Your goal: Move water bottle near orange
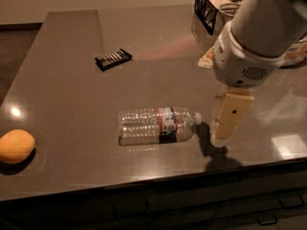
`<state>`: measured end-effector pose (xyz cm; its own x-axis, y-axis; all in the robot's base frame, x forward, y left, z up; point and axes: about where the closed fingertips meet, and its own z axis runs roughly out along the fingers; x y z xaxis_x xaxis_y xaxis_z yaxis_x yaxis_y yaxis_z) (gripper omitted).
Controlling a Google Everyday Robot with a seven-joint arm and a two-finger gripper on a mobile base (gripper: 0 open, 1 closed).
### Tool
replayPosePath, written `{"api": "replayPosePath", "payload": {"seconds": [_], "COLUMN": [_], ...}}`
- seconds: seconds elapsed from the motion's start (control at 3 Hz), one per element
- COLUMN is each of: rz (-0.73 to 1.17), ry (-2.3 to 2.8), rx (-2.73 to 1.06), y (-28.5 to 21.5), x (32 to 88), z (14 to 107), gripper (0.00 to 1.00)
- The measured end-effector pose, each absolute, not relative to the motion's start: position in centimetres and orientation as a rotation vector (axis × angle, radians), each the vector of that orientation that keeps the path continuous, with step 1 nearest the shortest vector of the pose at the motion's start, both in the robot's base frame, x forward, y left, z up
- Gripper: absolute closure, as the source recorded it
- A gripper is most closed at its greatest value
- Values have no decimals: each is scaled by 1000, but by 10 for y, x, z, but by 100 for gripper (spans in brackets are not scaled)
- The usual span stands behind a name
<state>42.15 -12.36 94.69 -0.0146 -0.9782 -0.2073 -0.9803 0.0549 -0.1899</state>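
The water bottle [158,125] lies on its side near the table's front edge, white cap pointing right, label band around its middle. The orange [16,146] sits at the front left corner of the table, far left of the bottle. My gripper [225,131] hangs from the white arm just right of the bottle's cap, well above the tabletop and apart from the bottle.
A black snack bar [113,59] lies on the dark grey table [72,104] behind the bottle. A black wire basket [207,6] with items stands at the back right. The table's front edge runs just below the bottle and gripper.
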Motion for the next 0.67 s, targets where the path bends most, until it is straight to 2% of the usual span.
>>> {"api": "replayPosePath", "payload": {"seconds": [0.67], "rz": [32], "ry": [2018], "rx": [-2012], "y": [-88], "x": [452], "z": [918], "gripper": [0]}}
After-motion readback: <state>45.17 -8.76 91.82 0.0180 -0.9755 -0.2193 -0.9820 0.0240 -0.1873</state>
